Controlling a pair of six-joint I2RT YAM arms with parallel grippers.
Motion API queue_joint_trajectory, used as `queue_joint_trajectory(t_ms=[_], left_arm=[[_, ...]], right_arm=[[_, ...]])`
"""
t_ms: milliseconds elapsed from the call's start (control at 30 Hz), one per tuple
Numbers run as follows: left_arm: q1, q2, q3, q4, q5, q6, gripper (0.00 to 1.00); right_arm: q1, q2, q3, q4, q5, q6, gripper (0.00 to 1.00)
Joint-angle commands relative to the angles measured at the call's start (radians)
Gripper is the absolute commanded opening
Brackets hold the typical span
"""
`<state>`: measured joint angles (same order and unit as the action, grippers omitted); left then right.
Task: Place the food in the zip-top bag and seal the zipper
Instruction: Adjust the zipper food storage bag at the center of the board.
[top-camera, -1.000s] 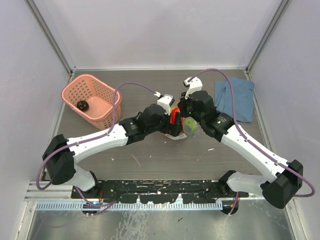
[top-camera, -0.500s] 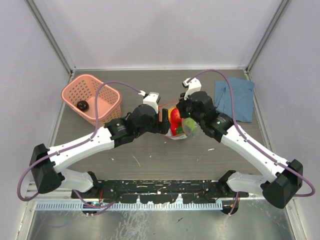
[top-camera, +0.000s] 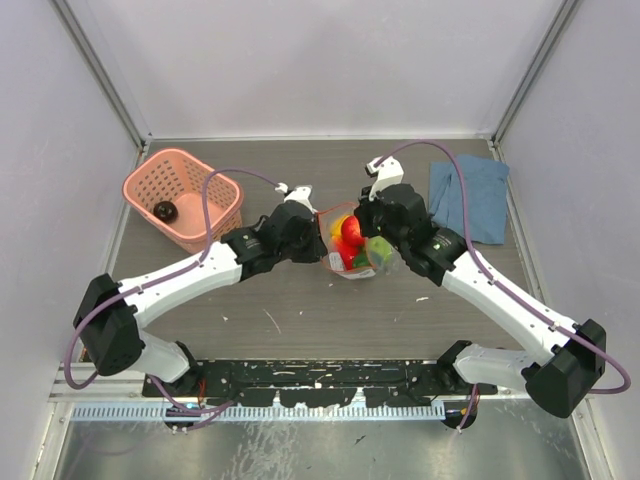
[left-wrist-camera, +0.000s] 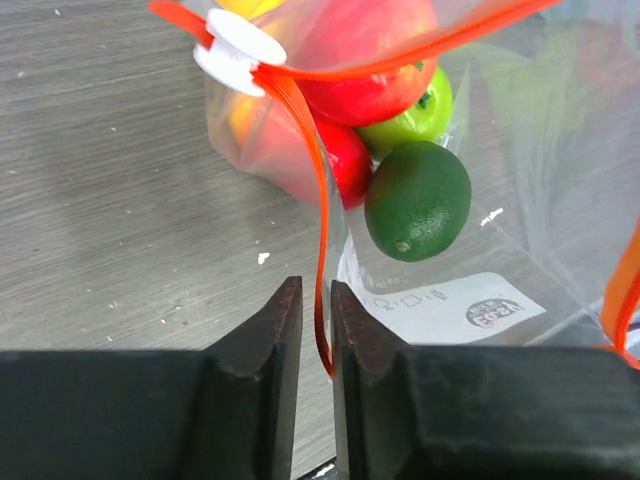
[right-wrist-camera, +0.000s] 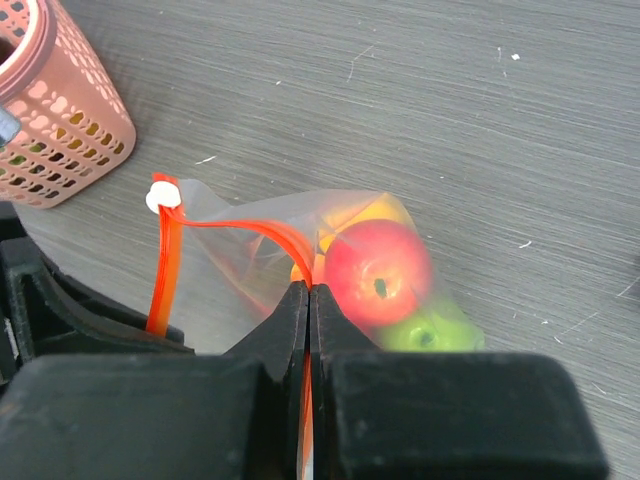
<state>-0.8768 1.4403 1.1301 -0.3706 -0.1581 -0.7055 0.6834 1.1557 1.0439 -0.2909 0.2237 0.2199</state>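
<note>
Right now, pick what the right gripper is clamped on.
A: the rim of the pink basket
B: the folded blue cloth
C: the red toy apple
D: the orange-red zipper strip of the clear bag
D: in the right wrist view the right gripper has its jaws shut on the orange-red zipper strip of the zip-top bag, while the red toy apple sits inside the bag, beside the jaws.
</note>
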Motion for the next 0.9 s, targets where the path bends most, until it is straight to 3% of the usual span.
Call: queue_joint_trajectory(t_ms=[0,267,600,867], left_arm=[[-0.004,-0.027,0.044,0.039,0.044,-0.008,0.15],[-0.002,-0.049,0.154,-0.052,0.027,0.031,0.00],[0.000,0.007,0.343,-0.228,0.008,0.105,0.00],[0.020,0.103,0.440,-0.385,-0.026,0.151,0.00]], right_arm=[[0.003,-0.039,0.005,0.057,0.071,-0.005,0.00],[0.003,-0.062,0.016,0.018,0.200,-0.034,0.00],[0.000,-0.060,0.036,-0.028,0.340,-0.074,0.00],[-0.002,-0.059,0.026,-0.026,0.297,-0.067,0.00]])
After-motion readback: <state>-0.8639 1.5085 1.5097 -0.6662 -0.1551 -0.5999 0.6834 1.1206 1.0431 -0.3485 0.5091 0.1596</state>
